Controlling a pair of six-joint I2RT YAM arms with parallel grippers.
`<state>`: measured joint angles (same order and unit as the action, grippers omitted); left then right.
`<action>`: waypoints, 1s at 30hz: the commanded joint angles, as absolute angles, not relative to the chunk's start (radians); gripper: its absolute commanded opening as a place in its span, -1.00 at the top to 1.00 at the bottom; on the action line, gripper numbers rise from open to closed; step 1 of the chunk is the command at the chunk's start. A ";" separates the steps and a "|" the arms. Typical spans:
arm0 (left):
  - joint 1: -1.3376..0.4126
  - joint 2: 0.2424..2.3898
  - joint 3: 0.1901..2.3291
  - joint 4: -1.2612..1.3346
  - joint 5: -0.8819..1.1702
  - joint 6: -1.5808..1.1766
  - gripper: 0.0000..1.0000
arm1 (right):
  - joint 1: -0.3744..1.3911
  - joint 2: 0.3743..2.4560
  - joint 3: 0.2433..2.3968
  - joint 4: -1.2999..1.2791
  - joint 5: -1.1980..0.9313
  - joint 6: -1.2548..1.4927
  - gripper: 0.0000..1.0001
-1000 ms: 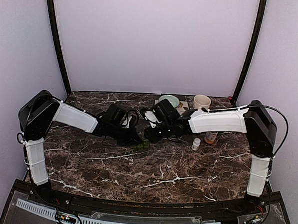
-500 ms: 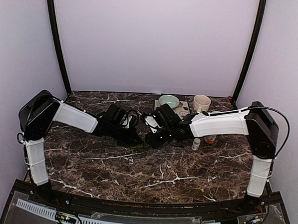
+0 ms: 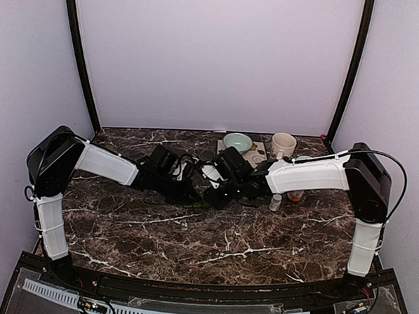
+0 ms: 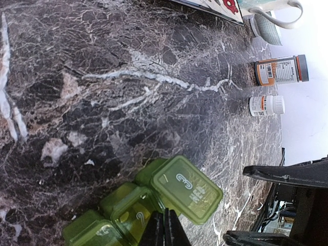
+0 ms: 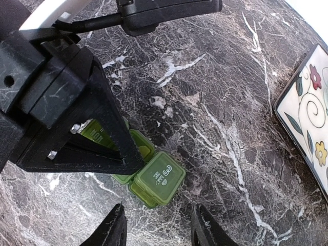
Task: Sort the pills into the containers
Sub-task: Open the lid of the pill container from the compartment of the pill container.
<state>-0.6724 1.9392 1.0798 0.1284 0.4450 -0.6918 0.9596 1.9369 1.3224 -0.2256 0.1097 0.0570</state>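
The step in hand looks like getting the green box (image 4: pixel 125 207) open and steadied so that pills can go in. The box lies on the bench (image 5: pixel 230 77) near its middle, between the two arms. The left claw (image 4: pixel 164 225) is clenched, its fingers pressed together, and its tip sits down on the middle of the box. Whether it pins the box or nips a lid edge cannot be told. A lid at the end behind that claw seems to be raised, though the finger hides most of it. The end lid (image 5: pixel 160 177) nearest the right arm lies shut. The right claw (image 5: pixel 160 210) hangs just above and beside that end, released and grasping nothing, with its fingers spread to either side of the shut lid. No pills can be made out in any view, so sorting itself seems not yet begun. Two bottles, an amber one (image 4: pixel 282 70) and a small white one (image 4: pixel 266 105), stand capped well apart from the box. The next move probably calls for the right claw to come down and catch the lip of that shut lid while the left bears on the box. The lid is small and the left claw is just beside it, so the approach needs to be fine and clear of the other fingers.
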 commanded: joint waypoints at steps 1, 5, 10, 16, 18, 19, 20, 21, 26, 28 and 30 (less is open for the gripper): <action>-0.679 1.968 1.078 0.025 0.419 -0.669 0.94 | 0.978 1.961 1.333 -0.214 0.114 0.016 0.13; -0.678 1.968 1.077 0.024 0.418 -0.669 0.94 | 0.991 1.970 1.340 -0.223 0.117 -0.002 0.13; -0.677 1.966 1.074 0.027 0.421 -0.673 0.94 | 1.000 1.985 1.346 -0.221 0.137 -0.018 0.14; -0.675 1.962 1.057 0.047 0.439 -0.682 0.97 | 1.001 2.000 1.357 -0.202 0.153 -0.028 0.20; -0.674 1.959 1.051 0.050 0.442 -0.682 0.99 | 1.000 2.005 1.364 -0.198 0.156 -0.033 0.24; -0.672 1.958 1.047 0.052 0.443 -0.681 1.00 | 1.001 2.008 1.367 -0.194 0.157 -0.036 0.25; -0.671 1.955 1.043 0.053 0.445 -0.681 1.00 | 1.000 2.011 1.371 -0.191 0.159 -0.038 0.27; -0.669 1.954 1.038 0.054 0.445 -0.682 1.00 | 1.000 2.013 1.376 -0.189 0.161 -0.041 0.29; -0.663 1.942 1.018 0.064 0.446 -0.685 1.00 | 1.000 2.026 1.394 -0.183 0.165 -0.053 0.34; -0.663 1.938 1.013 0.067 0.448 -0.687 1.00 | 1.000 2.030 1.399 -0.180 0.170 -0.057 0.34; -0.661 1.935 1.012 0.067 0.447 -0.686 1.00 | 1.000 2.029 1.397 -0.177 0.184 -0.057 0.34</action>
<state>-0.6640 1.9350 1.0546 0.1600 0.4679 -0.6926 0.9905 2.0125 1.3685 -0.2241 0.1619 -0.0368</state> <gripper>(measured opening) 0.006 0.329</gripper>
